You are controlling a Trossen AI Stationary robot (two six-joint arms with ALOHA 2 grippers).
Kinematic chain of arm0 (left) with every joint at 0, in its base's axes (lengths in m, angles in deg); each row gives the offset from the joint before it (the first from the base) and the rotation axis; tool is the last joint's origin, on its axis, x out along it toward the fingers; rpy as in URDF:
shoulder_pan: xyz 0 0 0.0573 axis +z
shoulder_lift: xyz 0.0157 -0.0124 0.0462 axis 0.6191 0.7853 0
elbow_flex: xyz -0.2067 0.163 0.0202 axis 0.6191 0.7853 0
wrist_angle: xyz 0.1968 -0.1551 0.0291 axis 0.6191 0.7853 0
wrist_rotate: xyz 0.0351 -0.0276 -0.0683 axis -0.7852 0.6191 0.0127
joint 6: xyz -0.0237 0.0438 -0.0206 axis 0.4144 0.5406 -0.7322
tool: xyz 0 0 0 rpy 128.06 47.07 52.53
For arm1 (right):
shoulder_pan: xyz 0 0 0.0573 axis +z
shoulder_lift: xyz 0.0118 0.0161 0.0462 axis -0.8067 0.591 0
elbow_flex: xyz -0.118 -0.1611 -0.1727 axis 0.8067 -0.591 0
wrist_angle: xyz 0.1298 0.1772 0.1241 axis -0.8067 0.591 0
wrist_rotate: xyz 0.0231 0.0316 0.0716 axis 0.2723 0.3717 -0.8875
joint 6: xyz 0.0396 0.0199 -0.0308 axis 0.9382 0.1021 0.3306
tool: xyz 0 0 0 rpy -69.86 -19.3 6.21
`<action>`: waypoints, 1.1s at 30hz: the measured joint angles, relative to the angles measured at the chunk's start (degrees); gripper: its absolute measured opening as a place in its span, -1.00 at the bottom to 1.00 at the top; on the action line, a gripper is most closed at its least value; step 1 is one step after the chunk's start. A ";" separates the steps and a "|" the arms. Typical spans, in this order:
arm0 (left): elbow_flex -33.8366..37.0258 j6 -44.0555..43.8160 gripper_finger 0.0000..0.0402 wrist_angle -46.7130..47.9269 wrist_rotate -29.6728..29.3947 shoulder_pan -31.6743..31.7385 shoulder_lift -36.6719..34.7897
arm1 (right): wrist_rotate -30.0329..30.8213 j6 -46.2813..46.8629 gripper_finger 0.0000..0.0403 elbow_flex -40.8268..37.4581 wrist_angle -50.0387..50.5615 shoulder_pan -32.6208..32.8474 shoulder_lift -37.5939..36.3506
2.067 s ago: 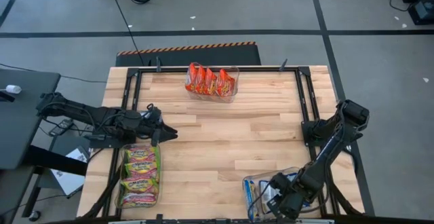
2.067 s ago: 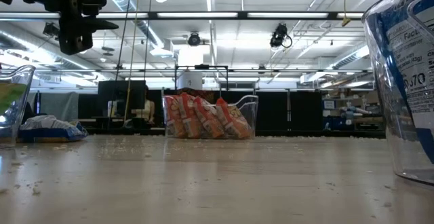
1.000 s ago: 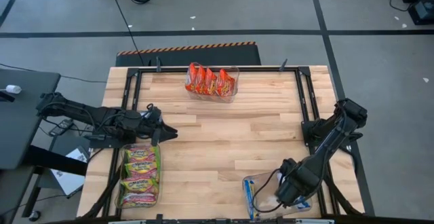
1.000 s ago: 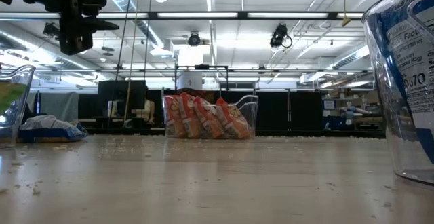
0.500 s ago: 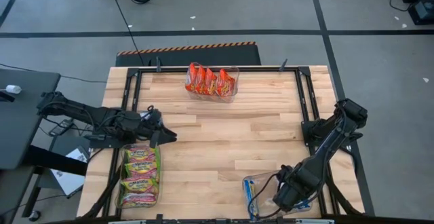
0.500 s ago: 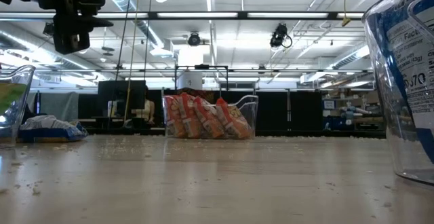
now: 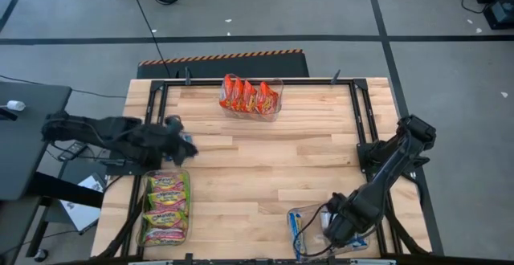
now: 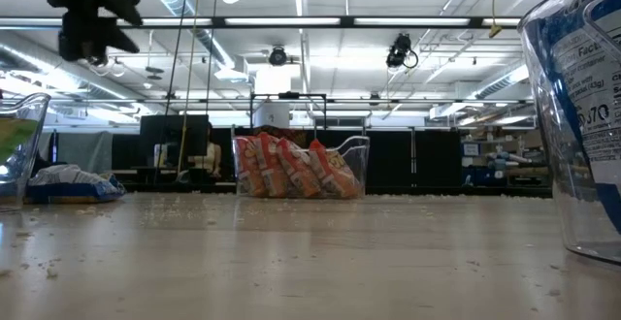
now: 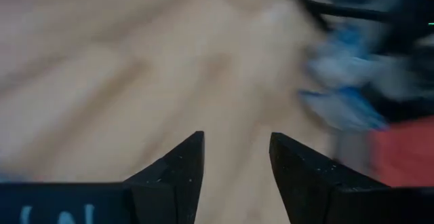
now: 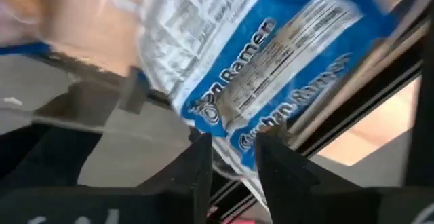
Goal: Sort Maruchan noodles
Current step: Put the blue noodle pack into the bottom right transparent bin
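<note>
Over the near right bin [image 7: 309,231], your right end effector [image 10: 230,153], fingers slightly apart around a blue packet [image 10: 271,81], should release fully before lifting; left end effector [image 9: 234,163] hangs parted, empty

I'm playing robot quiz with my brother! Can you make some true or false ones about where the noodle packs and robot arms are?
1. The red-orange packets stand in a clear bin at the table's far edge. True.
2. The green packets lie beside the right arm. False: they lie on the left arm's side.
3. The right end effector is over the bin of blue packets. True.
4. The left end effector grips a packet. False: nothing sits between its fingers.
</note>
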 joint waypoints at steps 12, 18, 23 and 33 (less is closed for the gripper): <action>-3.58 -8.45 0.04 25.97 -4.48 10.41 9.97 | 28.83 -14.96 -0.16 11.81 13.00 -9.46 -5.31; -0.09 -9.74 0.22 23.00 -13.70 10.70 21.88 | 36.91 -26.99 -0.03 14.29 12.35 -15.94 -6.94; -0.09 -10.19 0.21 18.02 -14.71 10.52 32.68 | 37.63 -36.72 0.00 14.36 12.24 -21.19 -7.45; -0.12 -20.39 0.02 14.76 -14.06 10.57 48.90 | 35.05 -53.11 0.00 14.36 11.84 -30.61 -7.45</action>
